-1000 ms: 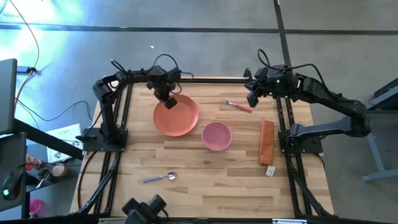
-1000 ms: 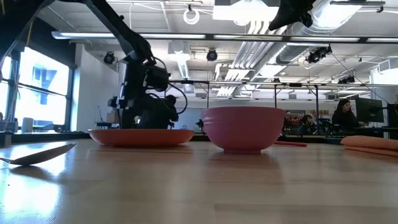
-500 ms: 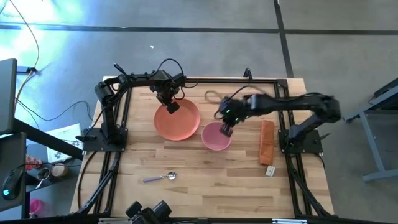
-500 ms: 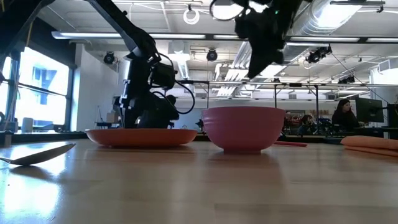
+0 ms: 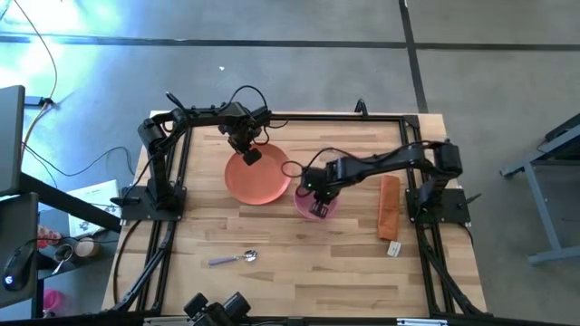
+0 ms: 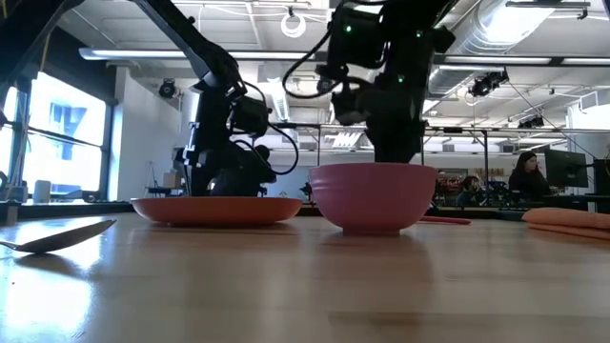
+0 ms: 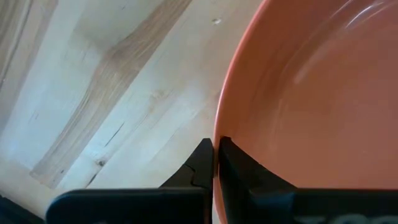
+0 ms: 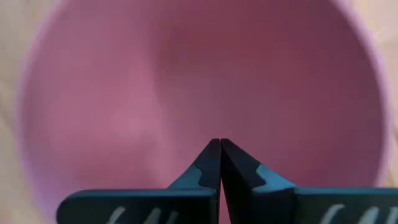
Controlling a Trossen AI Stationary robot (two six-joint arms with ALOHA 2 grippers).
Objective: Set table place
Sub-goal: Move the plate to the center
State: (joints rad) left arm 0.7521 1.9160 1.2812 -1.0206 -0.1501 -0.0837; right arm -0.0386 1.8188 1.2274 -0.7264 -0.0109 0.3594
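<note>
The round orange plate [image 5: 260, 177] lies on the wooden table [image 5: 299, 244] at the far left of middle. My left gripper [image 5: 249, 152] is shut on its far rim. The pink bowl [image 5: 332, 205] stands to the plate's right. My right gripper [image 5: 318, 206] points down into it with its fingers shut [image 8: 219, 144], and its tips are hidden behind the bowl's wall in the low view [image 6: 396, 152]. The lilac-handled spoon [image 5: 234, 259] lies near the front. The fork's pink handle [image 6: 446, 220] shows only in the low view, right of the bowl. My left gripper pinches the plate's far rim [image 7: 217, 124] between its two fingers, one finger inside the plate and one outside over the wood. The fingers come from above, slanting from the far side. The plate rests on the table [image 6: 217, 208]. My right gripper's shut fingers hang inside the bowl [image 8: 186, 93]; I cannot tell whether they touch its floor.
A folded orange cloth strip [image 5: 389, 206] lies along the right side, with a small tag [image 5: 393, 247] at its near end. The black rail frame [image 5: 299, 116] runs round the table. Bare wood lies between the spoon and the bowl.
My right arm has swung from the far right corner toward the table's middle and come down over the pink bowl, with its gripper now pointing into it. My left gripper has shifted a little toward the near right with the plate's rim, and the plate has slid slightly with it.
</note>
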